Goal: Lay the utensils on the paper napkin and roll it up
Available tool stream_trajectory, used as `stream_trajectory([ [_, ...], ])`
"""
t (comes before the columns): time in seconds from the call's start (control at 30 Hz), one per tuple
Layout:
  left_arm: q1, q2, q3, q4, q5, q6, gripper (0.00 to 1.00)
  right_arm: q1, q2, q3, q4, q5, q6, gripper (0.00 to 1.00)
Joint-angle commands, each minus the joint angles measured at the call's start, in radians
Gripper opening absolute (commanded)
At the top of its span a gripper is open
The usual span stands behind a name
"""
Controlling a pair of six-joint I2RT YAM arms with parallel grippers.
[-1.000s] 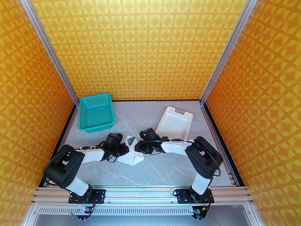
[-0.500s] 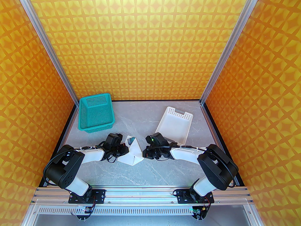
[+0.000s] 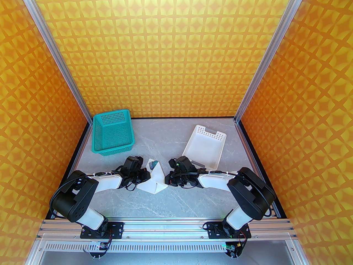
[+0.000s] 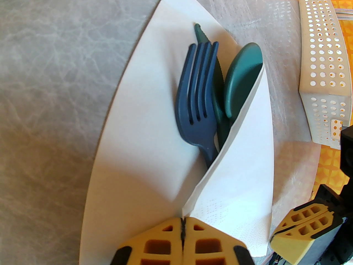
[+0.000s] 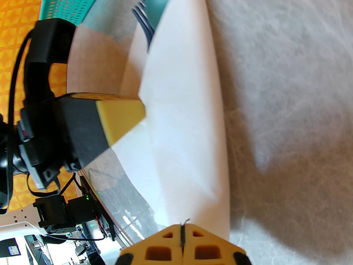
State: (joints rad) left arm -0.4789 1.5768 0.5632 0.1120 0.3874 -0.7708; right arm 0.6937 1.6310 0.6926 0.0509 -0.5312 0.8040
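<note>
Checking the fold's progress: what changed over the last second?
The right fingers drew back rightward off the paper napkin, closed, then edged back to its right edge. The napkin's right flap now lies over the utensils. Left fingers, teal basket and white tray stayed put.

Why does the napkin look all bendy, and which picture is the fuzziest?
Left wrist view: the lens bows the paper napkin edges into curves, yet the fork is sharp. Right wrist view: fuzziest, the table is soft and smeary, with a dark shadow at the lower right. Top external view: evenly lit and crisp, but the frame posts splay outward from wide-angle stretch.
</note>
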Motion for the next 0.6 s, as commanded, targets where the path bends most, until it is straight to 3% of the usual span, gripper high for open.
stream_trajectory([
  [0.0, -0.001, -0.008, 0.009, -0.057, -0.038, 0.027, 0.00, 0.012, 0.017, -0.020, 0.024, -0.016, 0.011, 0.01],
  [0.57, -0.002, -0.010, 0.024, -0.119, -0.086, 0.045, 0.00, 0.022, 0.079, -0.060, 0.025, 0.023, 0.018, 0.01],
])
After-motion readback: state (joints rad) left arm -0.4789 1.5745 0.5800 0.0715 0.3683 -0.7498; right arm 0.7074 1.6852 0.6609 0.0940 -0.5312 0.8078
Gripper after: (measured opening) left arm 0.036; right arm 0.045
